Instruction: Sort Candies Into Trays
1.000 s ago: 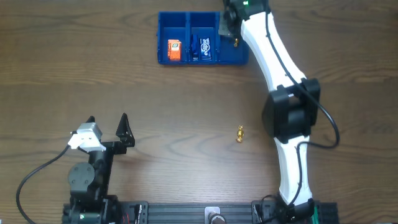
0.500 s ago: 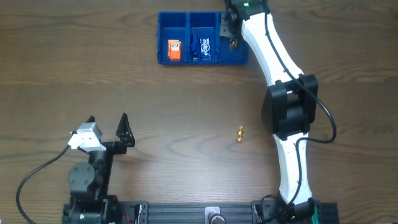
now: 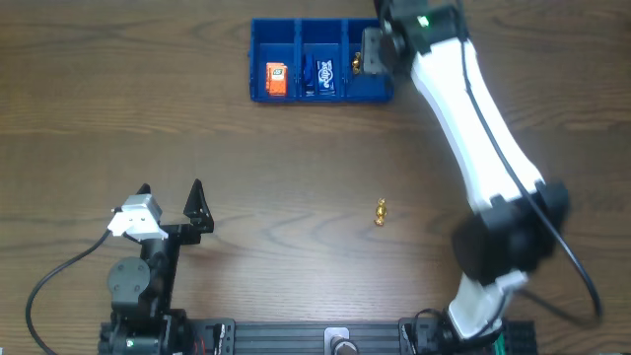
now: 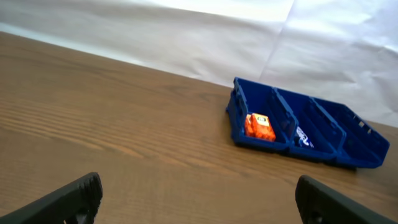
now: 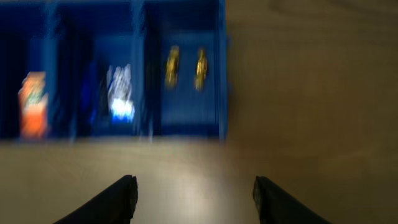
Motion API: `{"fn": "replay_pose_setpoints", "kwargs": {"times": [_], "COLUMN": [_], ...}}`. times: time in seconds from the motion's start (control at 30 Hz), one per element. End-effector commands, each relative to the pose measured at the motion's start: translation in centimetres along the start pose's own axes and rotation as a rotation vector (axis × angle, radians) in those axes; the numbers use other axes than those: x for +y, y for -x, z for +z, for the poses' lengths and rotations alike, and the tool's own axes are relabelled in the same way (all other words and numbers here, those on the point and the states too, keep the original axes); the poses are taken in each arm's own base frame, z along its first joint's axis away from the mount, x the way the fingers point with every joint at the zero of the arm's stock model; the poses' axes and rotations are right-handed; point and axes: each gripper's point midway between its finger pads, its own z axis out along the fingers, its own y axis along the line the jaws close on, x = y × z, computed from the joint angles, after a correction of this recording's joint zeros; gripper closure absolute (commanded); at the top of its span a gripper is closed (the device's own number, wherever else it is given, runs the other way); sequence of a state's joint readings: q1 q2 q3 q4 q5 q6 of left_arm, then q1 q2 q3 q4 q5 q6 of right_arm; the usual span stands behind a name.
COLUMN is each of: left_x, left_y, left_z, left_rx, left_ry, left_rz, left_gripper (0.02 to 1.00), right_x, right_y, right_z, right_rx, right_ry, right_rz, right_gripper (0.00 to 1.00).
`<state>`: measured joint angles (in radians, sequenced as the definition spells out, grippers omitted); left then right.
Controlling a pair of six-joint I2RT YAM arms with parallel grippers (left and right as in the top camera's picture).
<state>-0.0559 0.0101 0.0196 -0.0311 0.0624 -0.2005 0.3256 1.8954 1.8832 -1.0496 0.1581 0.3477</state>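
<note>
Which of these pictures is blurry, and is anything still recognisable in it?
Right wrist view: smeared throughout, yet the blue tray, two gold candies and an orange candy are recognisable. Top view and left wrist view: crisp apart from the blurred moving right arm in the top view, evenly lit.

Work surface: a brown wood-grain table (image 3: 99, 99), with the grain running left to right across the top view. Backdrop: a white sheet (image 4: 186, 31) spans the upper part of the left wrist view and meets the table's far edge. A crease crosses the sheet at upper right.
</note>
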Motion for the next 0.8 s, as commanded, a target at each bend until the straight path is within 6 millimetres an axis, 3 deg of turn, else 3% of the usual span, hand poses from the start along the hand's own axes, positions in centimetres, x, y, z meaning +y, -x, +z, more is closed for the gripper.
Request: {"fn": "replay_pose_setpoints", "kwargs": {"times": [0.03, 0.2, 0.33, 0.47, 0.8], "left_x": [0.4, 0.4, 0.4, 0.4, 0.4], "left_y": [-1.6, -1.6, -1.6, -1.6, -1.6], "left_z": [0.1, 0.1, 0.1, 0.1, 0.1], "left_rx": [0.05, 0.05, 0.05, 0.05, 0.05], "left_ry": [0.008, 0.008, 0.008, 0.008, 0.008], "left_rz": [0.02, 0.02, 0.02, 0.02, 0.02], "left_gripper": [0.02, 0.02, 0.02, 0.02, 0.02], "right_x": [0.1, 0.9, 0.2, -0.7, -1.4], "right_y": [-11.3, -21.2, -26.2, -28.2, -28.2], "right_z": [0.5, 2.3, 3.6, 4.6, 7.2], "right_rx": [0.155, 0.338, 0.446, 0.472, 0.469], "right_ry": [-0.005, 0.05, 0.023, 0.007, -0.019], "right_rz": [0.009, 0.038, 0.042, 0.052, 0.082], "right_gripper": [0.327, 0.332, 0.338, 0.34, 0.356]}}
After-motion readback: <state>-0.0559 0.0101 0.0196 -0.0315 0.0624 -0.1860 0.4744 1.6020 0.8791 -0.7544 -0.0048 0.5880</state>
